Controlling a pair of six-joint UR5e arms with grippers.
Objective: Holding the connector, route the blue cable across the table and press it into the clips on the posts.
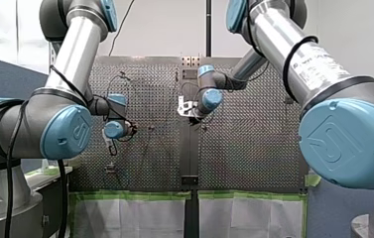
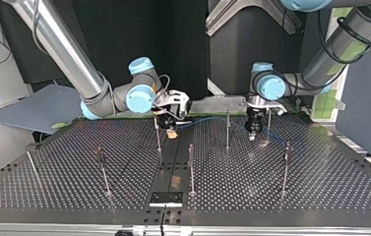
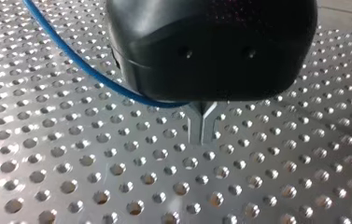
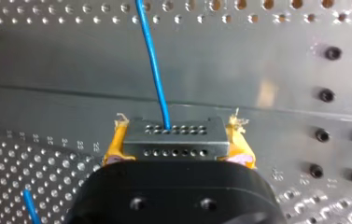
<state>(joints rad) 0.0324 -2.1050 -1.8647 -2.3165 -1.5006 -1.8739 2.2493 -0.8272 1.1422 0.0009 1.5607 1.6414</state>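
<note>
The connector (image 4: 173,148) is pinched between the yellow pads (image 4: 112,145) of my right gripper (image 4: 177,140), and the blue cable (image 4: 152,60) leaves it straight ahead. In the top view the cable runs towards 3 o'clock, past a post (image 2: 227,129), to my left gripper (image 2: 253,135), whose fingertips are pressed together.

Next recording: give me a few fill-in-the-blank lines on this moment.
1. My right gripper is shut on the grey ____.
2. The cable plugged into it is ____.
3. The gripper's pads are ____.
Missing words: connector; blue; yellow.
</note>
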